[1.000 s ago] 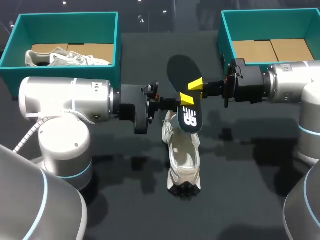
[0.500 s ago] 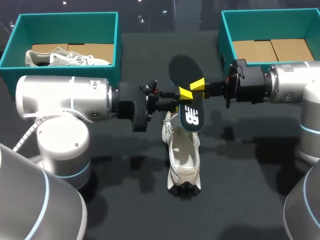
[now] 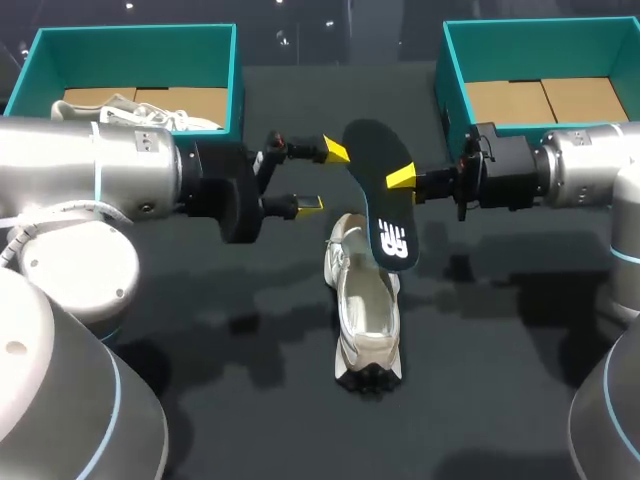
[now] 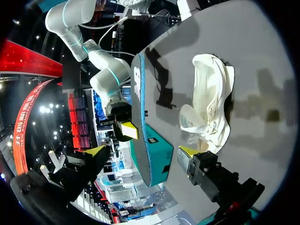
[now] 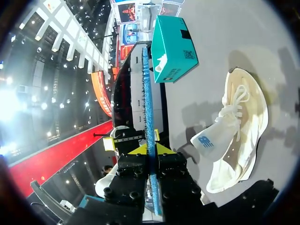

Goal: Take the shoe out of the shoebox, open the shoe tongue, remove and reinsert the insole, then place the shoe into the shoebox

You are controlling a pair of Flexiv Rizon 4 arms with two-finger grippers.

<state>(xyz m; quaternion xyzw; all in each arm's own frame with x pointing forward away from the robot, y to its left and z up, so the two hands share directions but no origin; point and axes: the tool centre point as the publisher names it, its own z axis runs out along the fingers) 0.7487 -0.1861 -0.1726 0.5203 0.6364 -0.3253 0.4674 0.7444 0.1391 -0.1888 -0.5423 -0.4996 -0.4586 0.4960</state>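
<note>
Dark table (image 3: 520, 400) lit from overhead; soft overlapping shadows (several lamps, perhaps); bright glare in wrist views.

Two thick, rounded robot arms, the left arm (image 3: 100, 180) and the right arm (image 3: 590, 165), wear glossy silver-white shells with thin light-blue rings at the joints. A pale cable (image 3: 20, 238) curves along the left arm's shell. Each wrist narrows into a black flange studded with small screws. The left tool (image 3: 322, 177) and right tool (image 3: 400, 178) are black, their fingers ending in bright yellow wedge-shaped tips.
</note>
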